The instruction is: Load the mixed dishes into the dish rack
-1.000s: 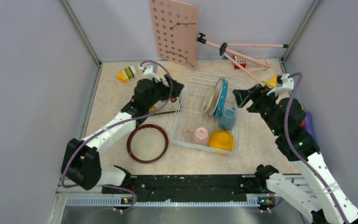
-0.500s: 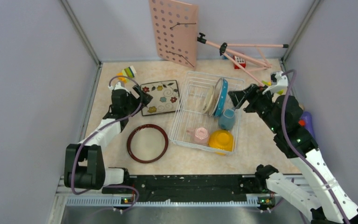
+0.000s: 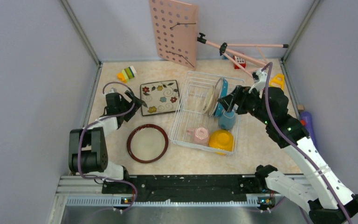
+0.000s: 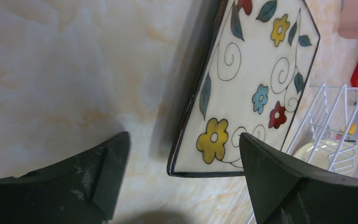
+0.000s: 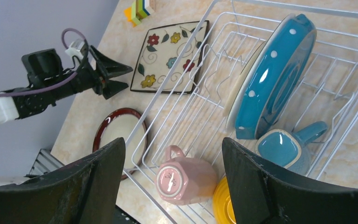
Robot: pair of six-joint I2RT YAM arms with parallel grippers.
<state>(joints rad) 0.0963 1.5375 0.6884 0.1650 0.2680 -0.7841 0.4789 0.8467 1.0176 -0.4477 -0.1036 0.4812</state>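
From above, the dish rack (image 3: pixel 179 116) holds five dishes. The blue polka-dot plate (image 3: pixel 221 97) and the cream plate (image 3: pixel 209 99) stand on edge side by side at the far end, the blue-grey mug (image 3: pixel 227 120) is in the middle, and the pink cup (image 3: pixel 199 135) and yellow bowl (image 3: pixel 221 139) are at the near end. Two dishes lie on the table left of the rack – the square floral plate (image 3: pixel 159 97) and the brown-rimmed plate (image 3: pixel 147 143). The left gripper (image 3: pixel 134 101) is just beside the floral plate, its jaws apart and empty. The right gripper (image 3: pixel 230 99) hangs over the rack near the polka-dot plate.

The left wrist view adds that the floral plate lies flat, its near corner in front of the spread fingers (image 4: pixel 98 177) and not touching them.

The right wrist view shows its own jaws wide and holding nothing – and that the pink cup lies on its side, with the mug's mouth towards the camera.
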